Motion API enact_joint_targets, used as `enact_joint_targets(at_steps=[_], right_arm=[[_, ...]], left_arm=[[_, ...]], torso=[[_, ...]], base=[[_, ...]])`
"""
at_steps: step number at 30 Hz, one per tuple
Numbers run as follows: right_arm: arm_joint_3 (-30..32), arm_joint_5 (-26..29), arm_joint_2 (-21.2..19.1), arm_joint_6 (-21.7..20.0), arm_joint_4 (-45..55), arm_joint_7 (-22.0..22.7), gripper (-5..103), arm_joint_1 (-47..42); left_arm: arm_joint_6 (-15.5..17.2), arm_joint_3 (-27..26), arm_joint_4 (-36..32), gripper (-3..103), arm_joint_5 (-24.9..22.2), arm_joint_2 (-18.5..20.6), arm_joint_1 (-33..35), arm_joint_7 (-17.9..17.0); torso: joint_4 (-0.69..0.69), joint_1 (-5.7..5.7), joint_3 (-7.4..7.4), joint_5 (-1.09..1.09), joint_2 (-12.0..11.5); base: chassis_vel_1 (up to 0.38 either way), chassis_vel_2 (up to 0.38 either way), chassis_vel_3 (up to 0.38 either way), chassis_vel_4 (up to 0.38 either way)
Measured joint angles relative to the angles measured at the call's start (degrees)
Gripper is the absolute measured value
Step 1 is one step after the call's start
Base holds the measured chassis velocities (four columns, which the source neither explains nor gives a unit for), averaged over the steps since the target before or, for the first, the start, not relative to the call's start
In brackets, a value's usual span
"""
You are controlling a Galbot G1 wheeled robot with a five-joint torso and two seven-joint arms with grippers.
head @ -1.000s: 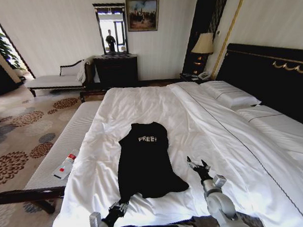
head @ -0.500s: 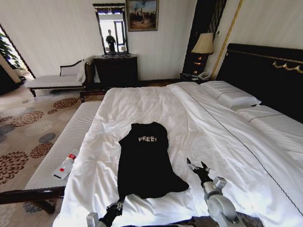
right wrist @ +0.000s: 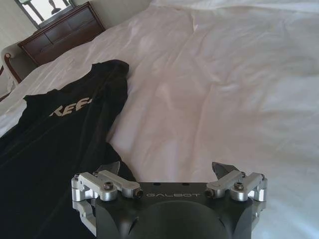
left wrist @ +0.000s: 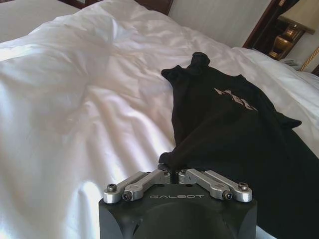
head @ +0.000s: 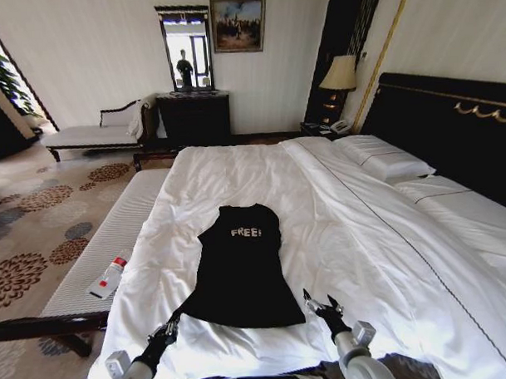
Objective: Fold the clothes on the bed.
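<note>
T-shirt [head: 242, 269] hem (left corner) in left gripper [head: 168, 328]

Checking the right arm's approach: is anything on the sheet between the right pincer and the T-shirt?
Nothing visible. The open right pincer sits beside the T-shirt hem, with bare white bed sheet between. The left pincer is shut on the opposite hem corner.

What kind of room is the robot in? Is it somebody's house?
Probably a hotel bedroom, though a fancy home is possible. A very large bed with white sheets fills it, with a tall dark headboard, a bedside lamp above a telephone, and a framed painting.
</note>
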Motion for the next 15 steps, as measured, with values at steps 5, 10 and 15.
enact_joint_targets(at_steps=[5, 10, 15], right_arm=[[-0.21, 5.97, 0.23, -2.97, 1.67, -0.45, 100, -2.53], [-0.30, 8.05, 0.24, -4.21, 1.51, -1.67, 100, -4.14], [-0.44, 10.12, 0.23, -5.53, 1.49, -1.67, 100, -4.60]], left_arm=[[-0.21, 0.70, 0.24, 2, 0.40, -0.20, -0.06, 0.06], [-0.21, 1.06, 0.28, 2, 0.44, -0.11, -0.46, 0.04], [-0.14, 1.36, 0.35, 2, 0.44, 0.00, -0.69, -0.02]], torso=[[-0.01, 0.00, 0.00, 0.00, 0.00], [-0.02, 0.00, 0.00, 0.00, 0.00], [-0.01, 0.00, 0.00, 0.00, 0.00]], base=[[0.000, 0.000, 0.000, 0.000], [0.000, 0.000, 0.000, 0.000], [0.000, 0.000, 0.000, 0.000]])
